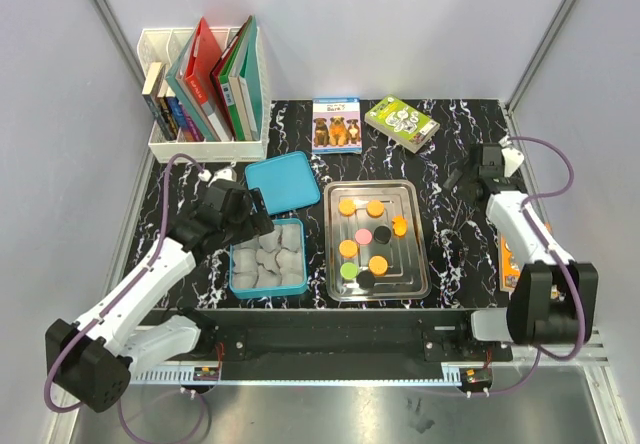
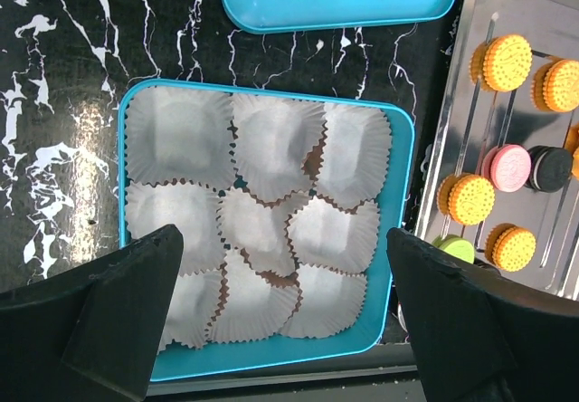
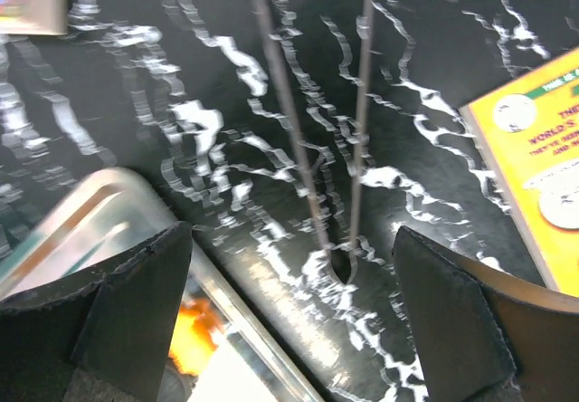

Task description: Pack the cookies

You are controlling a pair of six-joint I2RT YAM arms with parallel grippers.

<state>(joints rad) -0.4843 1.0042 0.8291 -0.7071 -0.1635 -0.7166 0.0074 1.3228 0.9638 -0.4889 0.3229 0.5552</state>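
Small round cookies (image 1: 364, 235), mostly orange with a few black, one pink and one green, lie scattered on a metal tray (image 1: 418, 254) at mid-bench. Just beside it sits a teal box (image 2: 403, 194) lined with empty paper cups (image 2: 271, 135). The left end effector (image 2: 282, 266) hangs released above the box. The right end effector (image 3: 289, 257), also spread wide, hovers by the tray's corner. The cookies look light, stiff and probably crumbly, so pinch gently across the ridged rim.
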